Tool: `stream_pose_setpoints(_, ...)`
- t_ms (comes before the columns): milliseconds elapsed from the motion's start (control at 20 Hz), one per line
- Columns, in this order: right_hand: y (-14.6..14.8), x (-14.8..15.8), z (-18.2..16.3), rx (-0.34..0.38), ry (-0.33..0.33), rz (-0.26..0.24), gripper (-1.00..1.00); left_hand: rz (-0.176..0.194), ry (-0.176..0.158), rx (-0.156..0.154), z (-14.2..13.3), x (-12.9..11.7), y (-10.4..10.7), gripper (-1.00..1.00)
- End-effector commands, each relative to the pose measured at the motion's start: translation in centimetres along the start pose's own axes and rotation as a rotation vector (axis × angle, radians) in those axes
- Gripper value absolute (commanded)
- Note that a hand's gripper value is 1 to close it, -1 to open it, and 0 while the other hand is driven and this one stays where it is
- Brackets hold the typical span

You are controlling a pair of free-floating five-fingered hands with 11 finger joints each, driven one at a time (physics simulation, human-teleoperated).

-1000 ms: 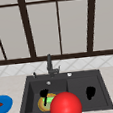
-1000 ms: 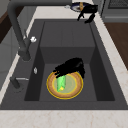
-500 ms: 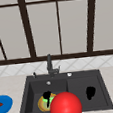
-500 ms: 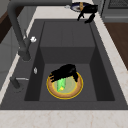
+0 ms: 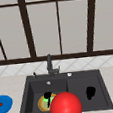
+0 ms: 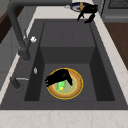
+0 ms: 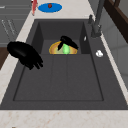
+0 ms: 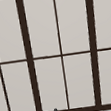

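1. Black against the dark basin, my left robot hand (image 6: pixel 58 78) is down in the sink's (image 6: pixel 67 32) deep left compartment, fingers curled over a bright green object (image 6: pixel 61 86) on the yellow-rimmed plate (image 6: pixel 78 86).
2. That plate lies flat on the basin floor, so my hand comes at it from above.
3. My right robot hand (image 7: pixel 25 54) hangs idle over the shallow right compartment, fingers loosely spread, holding nothing.
4. On the tabletop (image 5: pixel 10 84) to the left sits a blue plate (image 5: pixel 3 103); a red ball (image 5: pixel 65 106) blocks the sink's front edge.
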Motion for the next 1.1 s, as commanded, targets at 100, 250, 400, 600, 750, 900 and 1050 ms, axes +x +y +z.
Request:
stream_pose_setpoints(100,0.0,0.0,0.0,0.000,0.000,0.000,0.00,0.063,-0.001,-0.005,0.2,-1.6,-1.7,-1.00)
stream_pose_setpoints(250,0.0,0.0,0.0,0.000,0.000,0.000,0.00,0.113,-0.003,-0.010,0.2,-2.3,-1.1,-1.00)
stream_pose_setpoints(400,0.0,0.0,0.0,0.000,0.000,0.000,0.00,0.069,-0.012,-0.029,0.1,-1.2,0.8,1.00)
stream_pose_setpoints(600,0.0,0.0,0.0,0.000,0.000,0.000,0.00,-0.066,-0.011,-0.060,-1.0,0.4,1.8,1.00)
stream_pose_setpoints(750,0.0,0.0,0.0,0.000,0.000,0.000,0.00,-0.096,0.013,-0.049,-1.2,0.7,2.0,1.00)
stream_pose_setpoints(900,0.0,0.0,0.0,0.000,0.000,0.000,0.00,-0.114,0.019,-0.043,-1.8,0.8,2.7,1.00)
stream_pose_setpoints(1050,0.0,0.0,0.0,0.000,0.000,0.000,0.00,-0.113,0.023,-0.018,-1.9,1.2,4.5,1.00)
